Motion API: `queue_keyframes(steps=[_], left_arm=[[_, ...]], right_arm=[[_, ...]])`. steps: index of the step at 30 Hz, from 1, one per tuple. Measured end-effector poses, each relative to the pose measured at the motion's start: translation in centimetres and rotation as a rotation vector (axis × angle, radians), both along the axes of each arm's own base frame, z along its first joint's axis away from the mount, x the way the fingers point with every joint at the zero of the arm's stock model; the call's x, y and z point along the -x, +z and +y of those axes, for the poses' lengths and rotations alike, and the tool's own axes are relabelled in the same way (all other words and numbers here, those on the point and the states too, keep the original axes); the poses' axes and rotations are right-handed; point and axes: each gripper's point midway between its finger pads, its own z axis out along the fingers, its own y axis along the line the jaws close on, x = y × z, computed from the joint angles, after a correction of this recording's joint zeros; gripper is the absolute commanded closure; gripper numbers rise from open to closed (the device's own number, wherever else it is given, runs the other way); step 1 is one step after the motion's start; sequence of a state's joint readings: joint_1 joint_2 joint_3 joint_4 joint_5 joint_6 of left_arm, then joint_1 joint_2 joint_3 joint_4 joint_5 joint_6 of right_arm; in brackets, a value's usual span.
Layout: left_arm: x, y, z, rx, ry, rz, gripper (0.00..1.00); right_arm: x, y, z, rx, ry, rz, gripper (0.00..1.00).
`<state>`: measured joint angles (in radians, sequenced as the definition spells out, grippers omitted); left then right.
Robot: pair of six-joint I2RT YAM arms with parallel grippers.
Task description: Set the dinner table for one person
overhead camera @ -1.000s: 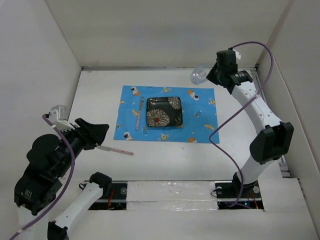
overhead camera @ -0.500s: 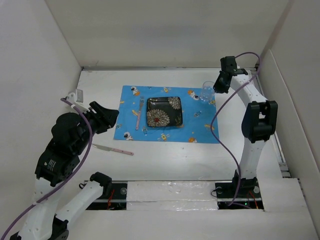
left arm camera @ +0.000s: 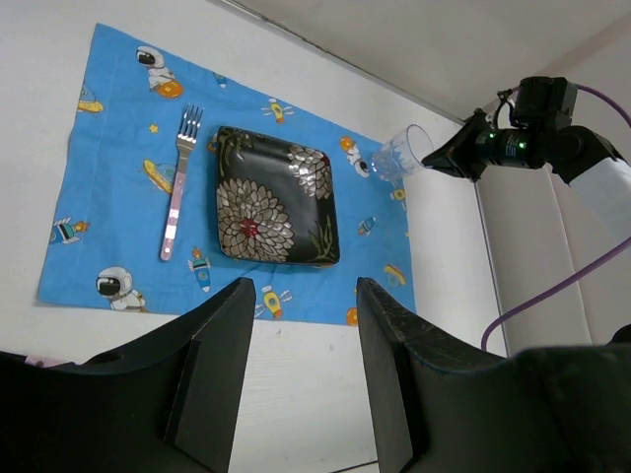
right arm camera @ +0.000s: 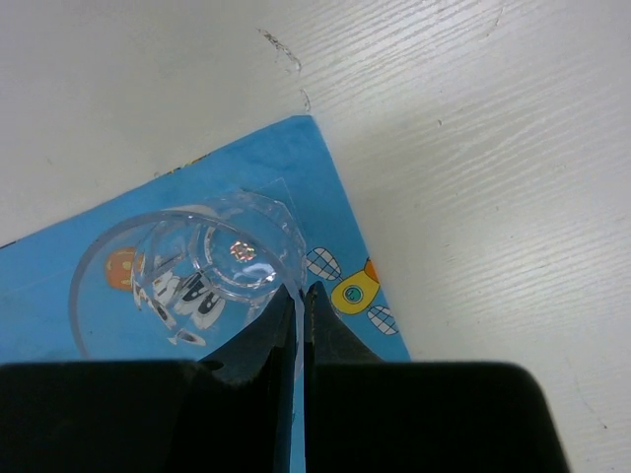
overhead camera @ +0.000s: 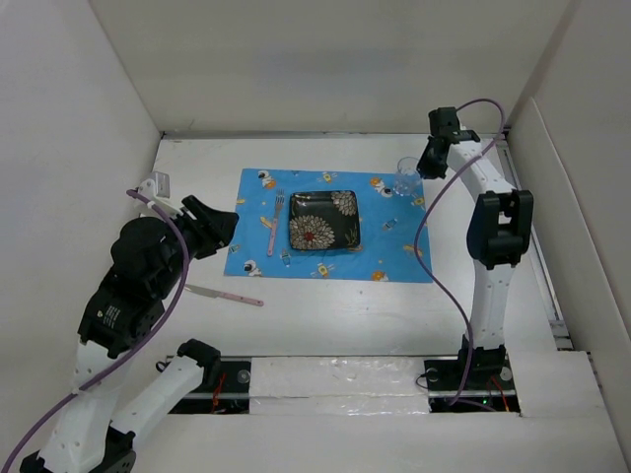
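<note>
One glass (overhead camera: 407,175) has landed on the mat's (overhead camera: 394,246) far-right corner, right gripper (overhead camera: 424,168) still clamped on it; left gripper (left arm camera: 301,291), fingers apart, stays high, leaving the knife (overhead camera: 222,294) unplaced on the table (overhead camera: 325,325) beside the mat.

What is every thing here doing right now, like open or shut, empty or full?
Clear plastic cup: empty, upright, wall pinched.
Black flowered square plate: empty, flat on blue placemat.
Pink-handled fork: lying left of plate.
Pink-handled knife: lying on white table, off the mat.
Left gripper: open, empty.
Right gripper: shut on cup.
</note>
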<state>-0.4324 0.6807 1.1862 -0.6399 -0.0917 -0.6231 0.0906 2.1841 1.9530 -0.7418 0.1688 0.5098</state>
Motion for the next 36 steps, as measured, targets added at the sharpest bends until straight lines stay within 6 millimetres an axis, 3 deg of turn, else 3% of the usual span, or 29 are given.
queue_keyframes(steps=[1,4,10,14,17,18,19,20,21,22,23,24,26,28,30,31,34,36], left_arm=[[0.0,-0.1,0.0,0.000,0.001,0.002,0.58],[-0.1,-0.1,0.1,0.000,0.006,0.002,0.57],[-0.1,-0.1,0.2,-0.003,0.015,0.001,0.57],[-0.1,-0.1,0.2,-0.003,0.016,0.002,0.57],[-0.1,-0.2,0.3,-0.007,0.015,0.004,0.57],[-0.1,-0.2,0.3,-0.010,0.015,0.007,0.57],[0.0,-0.2,0.3,-0.015,0.014,0.011,0.58],[0.0,-0.1,0.3,-0.019,0.014,0.013,0.65],[0.0,0.1,0.4,-0.025,0.013,0.016,0.79],[0.0,0.5,0.4,-0.027,0.014,0.010,0.79],[0.1,0.9,0.5,-0.032,0.012,0.005,0.94],[0.2,1.5,0.6,-0.030,0.013,0.000,0.98],[0.6,2.8,0.8,-0.026,0.014,-0.023,1.00],[1.1,4.1,1.1,-0.020,0.017,-0.044,1.00],[1.7,5.2,1.6,-0.017,0.025,-0.062,1.00],[2.0,5.6,1.9,-0.017,0.032,-0.070,1.00],[2.9,6.8,2.8,-0.023,0.054,-0.089,0.80],[3.5,7.6,3.4,-0.026,0.070,-0.101,0.71]], right_arm=[[0.0,-0.2,0.0,0.008,-0.001,0.006,0.87],[0.1,-0.4,0.1,0.021,0.004,0.016,0.78],[0.0,0.0,0.7,0.025,0.016,0.010,0.65],[0.1,0.4,0.8,0.022,0.020,0.014,0.64],[-0.1,1.9,0.9,0.019,0.025,-0.003,0.64],[-0.2,2.7,1.0,0.019,0.029,-0.018,0.66],[-0.1,3.7,1.2,0.017,0.035,-0.036,0.75],[0.0,4.8,1.4,0.013,0.045,-0.056,0.81],[-0.1,5.8,1.7,0.005,0.062,-0.084,0.99],[0.6,8.0,2.2,-0.001,0.077,-0.121,1.00],[1.1,9.5,3.2,-0.017,0.113,-0.167,1.00],[2.0,11.3,4.6,-0.033,0.163,-0.214,1.00],[4.7,14.6,9.1,-0.089,0.300,-0.300,1.00],[7.9,16.9,15.2,-0.149,0.471,-0.370,1.00],[12.0,17.4,22.3,-0.212,0.668,-0.407,0.99],[14.6,16.9,26.2,-0.246,0.778,-0.401,0.86],[21.4,13.0,34.8,-0.296,1.024,-0.319,0.60],[25.7,9.3,39.1,-0.295,1.153,-0.240,0.53]])
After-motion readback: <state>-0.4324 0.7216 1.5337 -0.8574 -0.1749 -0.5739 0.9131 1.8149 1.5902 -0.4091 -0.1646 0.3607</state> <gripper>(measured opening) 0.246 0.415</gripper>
